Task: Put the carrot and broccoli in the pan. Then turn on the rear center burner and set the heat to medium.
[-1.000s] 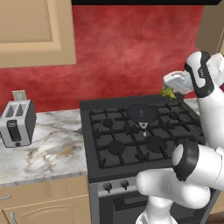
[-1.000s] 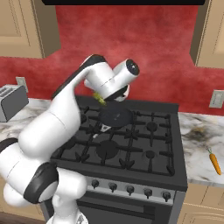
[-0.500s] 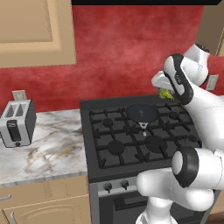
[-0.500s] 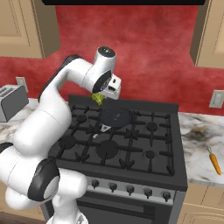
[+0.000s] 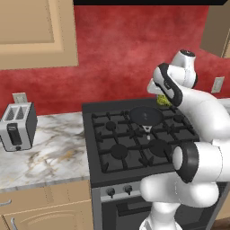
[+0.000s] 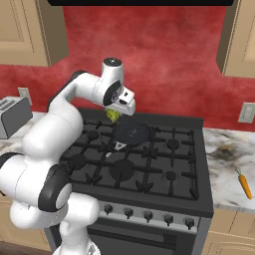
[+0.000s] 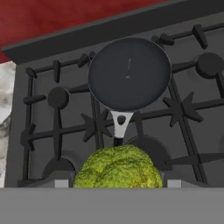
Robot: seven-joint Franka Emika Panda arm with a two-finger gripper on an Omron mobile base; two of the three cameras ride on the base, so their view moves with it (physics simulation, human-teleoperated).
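Note:
My gripper point(image 6: 117, 112) is shut on the broccoli point(image 6: 113, 116), a lumpy yellow-green floret, and holds it in the air over the back of the stove. The broccoli point(image 7: 117, 168) sits at the bottom of the hand view, between the fingers. The pan point(image 7: 129, 73), round and dark, lies just beyond it with its pale-tipped handle pointing toward me. It rests on the rear center burner, whose grate prongs point(image 7: 85, 59) show around its rim. From the left base view the broccoli point(image 5: 162, 99) hangs just right of the pan point(image 5: 146, 115). The carrot point(image 6: 244, 184) lies on the right counter.
A row of knobs point(image 6: 148, 215) runs along the stove front. A silver toaster point(image 5: 18, 126) stands on the marble counter left of the stove. The red wall rises close behind the burners. Other burners point(image 7: 57, 97) with black grates surround the pan.
The arm has swung from the right side toward the stove's middle, carrying the broccoli lower and nearer the pan. The hand has turned to point down. The pan and carrot have not moved.

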